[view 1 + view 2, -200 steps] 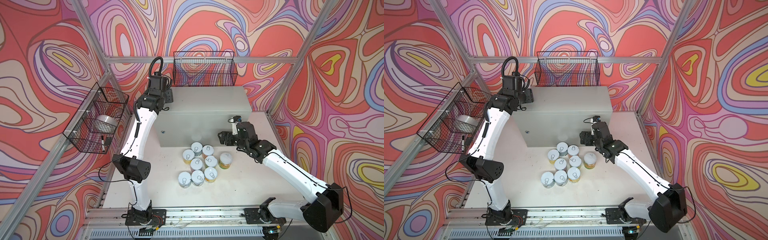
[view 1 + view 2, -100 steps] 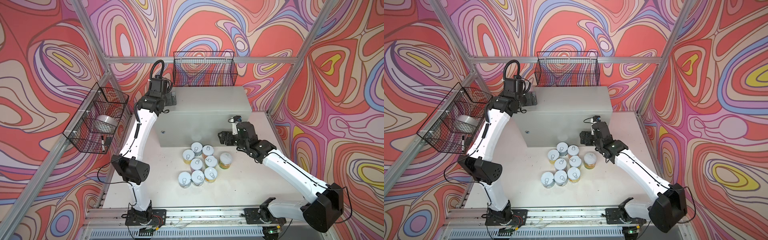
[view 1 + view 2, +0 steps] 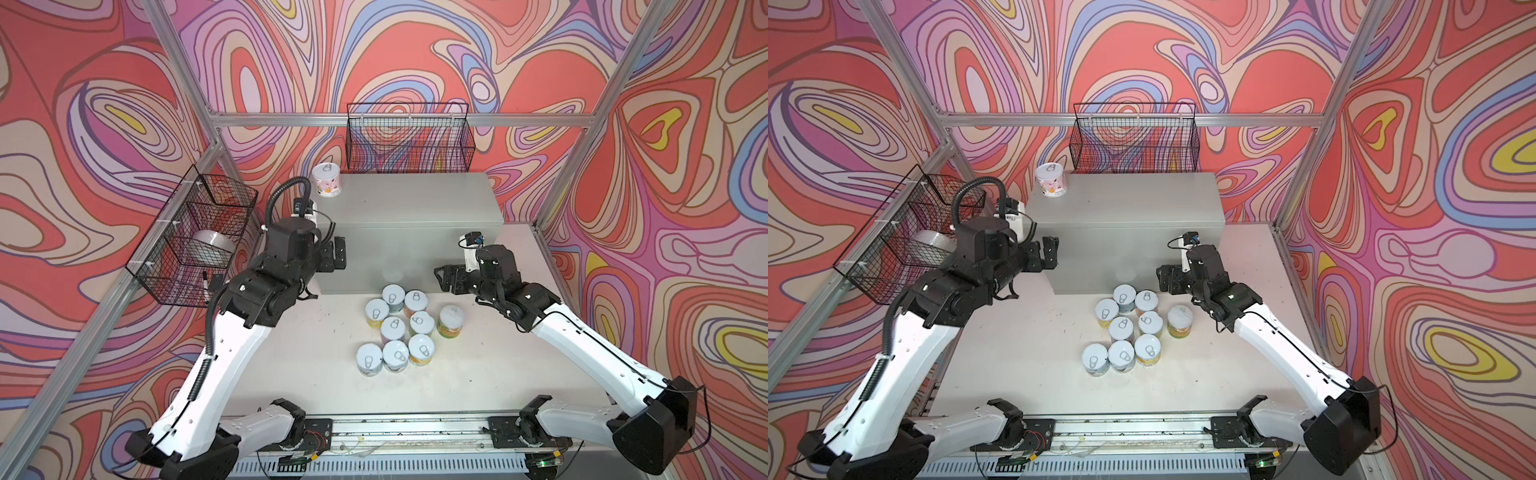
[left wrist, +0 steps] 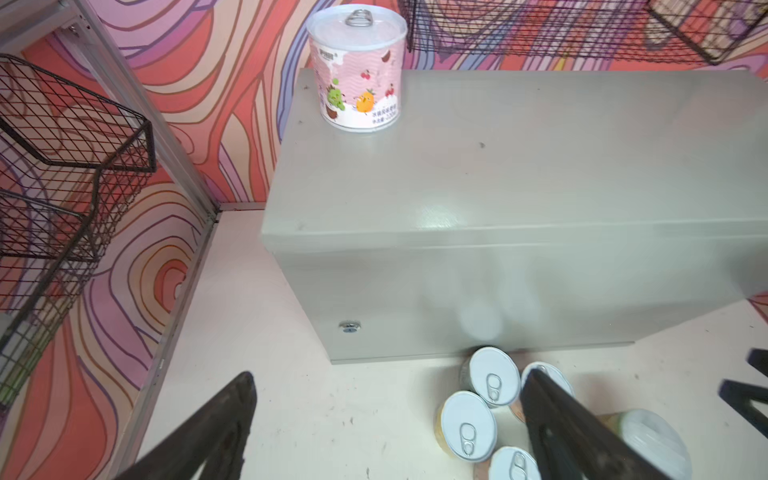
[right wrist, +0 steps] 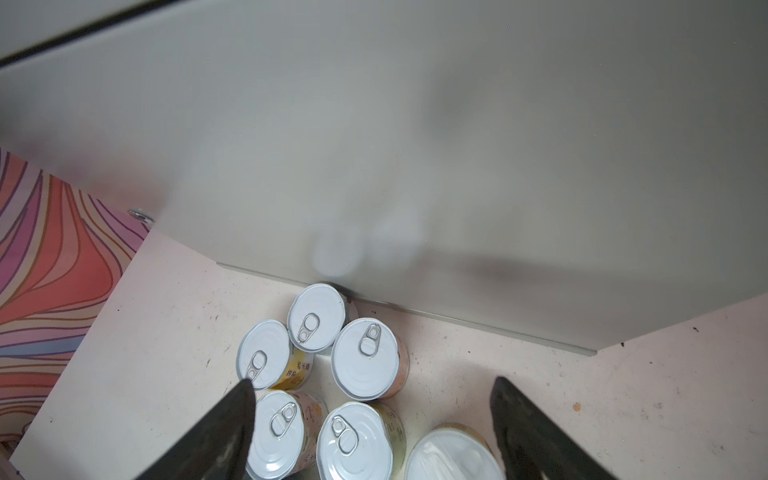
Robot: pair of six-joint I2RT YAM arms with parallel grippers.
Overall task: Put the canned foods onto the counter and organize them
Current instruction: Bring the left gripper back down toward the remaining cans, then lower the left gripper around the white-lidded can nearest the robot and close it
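Note:
A pink-labelled can [image 3: 327, 180] [image 3: 1052, 179] [image 4: 357, 68] stands upright on the back left corner of the light-grey counter [image 3: 415, 216] [image 3: 1133, 216] [image 4: 519, 166]. Several more cans [image 3: 392, 328] [image 3: 1121, 328] [image 5: 361, 357] cluster on the white table against the counter's front, among them one with a plain cap [image 3: 451, 320] [image 5: 453, 457]. My left gripper [image 3: 336, 254] [image 4: 388, 376] hangs open and empty by the counter's front left corner. My right gripper [image 3: 446, 279] [image 5: 374, 384] is open and empty above the cluster's right side.
A black wire basket [image 3: 409, 139] hangs on the back wall just behind the counter. Another wire basket [image 3: 195, 237] on the left wall holds a silver tape roll [image 3: 212, 243] and a marker. A metal rail [image 3: 399, 428] runs along the table's front edge.
My left gripper opened, let go of the pink-labelled can on the counter's back left corner, and drew back to the counter's front left. The right arm barely moved.

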